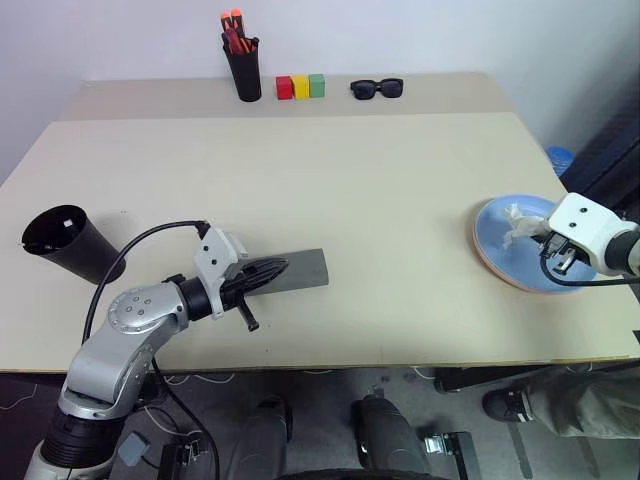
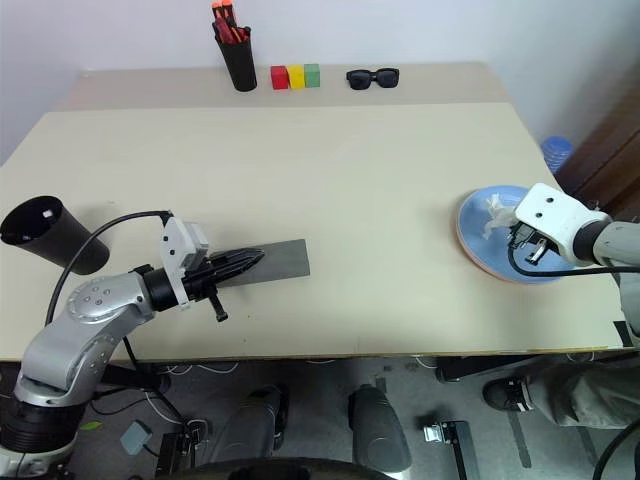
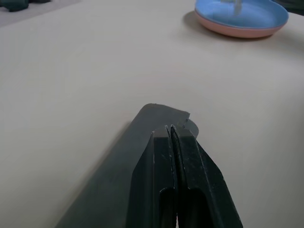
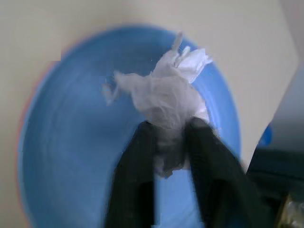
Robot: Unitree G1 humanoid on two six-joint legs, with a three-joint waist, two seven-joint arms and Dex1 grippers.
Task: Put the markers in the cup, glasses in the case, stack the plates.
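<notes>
A closed grey case lies near the table's front left, and my left gripper rests shut along its top; its fingers press together over the lid. The black cup sits at the far left, mouth toward me, its inside dark. At the right, the light blue plate sits on the pink plate. Over the blue plate my right gripper is shut on a crumpled white tissue. The markers and the glasses are at the back of the table.
At the table's back stand a black pen holder with red and orange markers, red, yellow and green blocks and black sunglasses. The stacked plates lie close to the right edge. A person's shoe is on the floor below.
</notes>
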